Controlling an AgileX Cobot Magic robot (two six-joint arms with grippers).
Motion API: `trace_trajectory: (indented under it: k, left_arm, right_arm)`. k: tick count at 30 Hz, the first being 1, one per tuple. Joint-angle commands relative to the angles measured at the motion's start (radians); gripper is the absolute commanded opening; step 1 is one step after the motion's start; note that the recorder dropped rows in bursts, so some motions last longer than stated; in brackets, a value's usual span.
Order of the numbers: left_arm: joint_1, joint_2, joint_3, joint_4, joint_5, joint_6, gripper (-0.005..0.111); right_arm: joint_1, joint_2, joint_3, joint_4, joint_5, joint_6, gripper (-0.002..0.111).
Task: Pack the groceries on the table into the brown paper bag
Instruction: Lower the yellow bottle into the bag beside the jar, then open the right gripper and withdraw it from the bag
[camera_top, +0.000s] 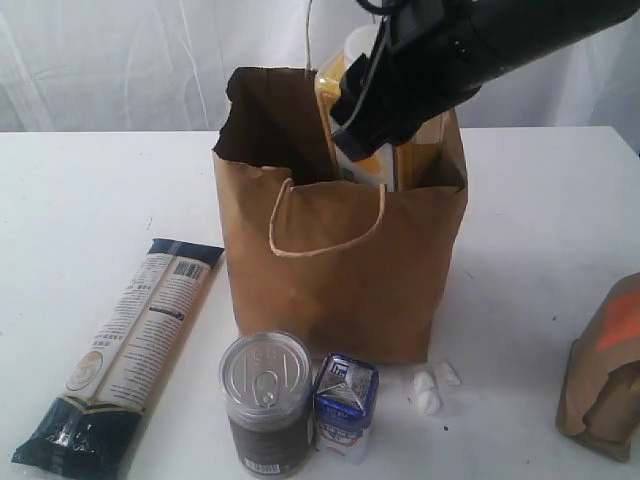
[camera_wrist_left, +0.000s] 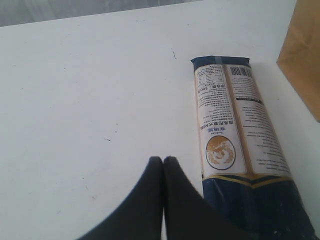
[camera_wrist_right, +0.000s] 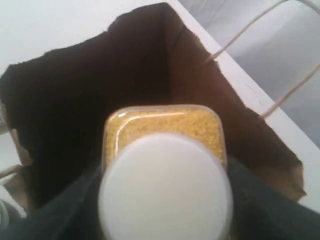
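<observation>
The brown paper bag (camera_top: 340, 270) stands open mid-table. My right gripper (camera_top: 362, 130) is shut on the yellow-grain bottle (camera_top: 331, 100), upright in the bag's mouth, white cap above the rim. The right wrist view looks down on the cap (camera_wrist_right: 165, 187) and grain (camera_wrist_right: 160, 122) over the dark bag interior (camera_wrist_right: 75, 100), with a finger (camera_wrist_right: 255, 200) on each side. My left gripper (camera_wrist_left: 163, 160) is shut and empty, low over the table (camera_wrist_left: 75, 100) beside the long navy-cream packet (camera_wrist_left: 235, 130). That packet (camera_top: 125, 350), the silver-topped can (camera_top: 265, 400), the blue-white carton (camera_top: 345, 405) and the brown pouch (camera_top: 610, 370) lie on the table.
The can and carton stand close against the bag's front. Small white bits (camera_top: 430, 385) lie at the bag's front right foot. A paper loop handle (camera_top: 325, 225) hangs on the bag's front wall. A white curtain closes off the back.
</observation>
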Motion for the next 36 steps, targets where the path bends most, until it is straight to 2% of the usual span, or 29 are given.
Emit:
trace_trajectory:
  k: [1, 14, 21, 31, 34, 36]
  left_arm:
    - [0.002, -0.005, 0.004, -0.008, 0.004, 0.000, 0.000]
    - [0.002, -0.005, 0.004, -0.008, 0.004, 0.000, 0.000]
    - [0.002, -0.005, 0.004, -0.008, 0.004, 0.000, 0.000]
    - [0.002, -0.005, 0.004, -0.008, 0.004, 0.000, 0.000]
    - [0.002, -0.005, 0.004, -0.008, 0.004, 0.000, 0.000]
    - [0.002, -0.005, 0.004, -0.008, 0.004, 0.000, 0.000]
  right_arm:
    - [-0.052, -0.010, -0.011, -0.028, -0.018, 0.015, 0.000]
    - [-0.060, 0.110, -0.011, 0.025, -0.011, 0.011, 0.000]
    - [-0.060, 0.083, -0.013, 0.027, -0.073, 0.011, 0.000]
    - [-0.060, 0.058, -0.013, 0.042, -0.067, 0.072, 0.000]
    - [-0.060, 0.058, -0.013, 0.052, -0.065, 0.086, 0.005]
    - [-0.060, 0.058, -0.013, 0.052, -0.065, 0.120, 0.015]
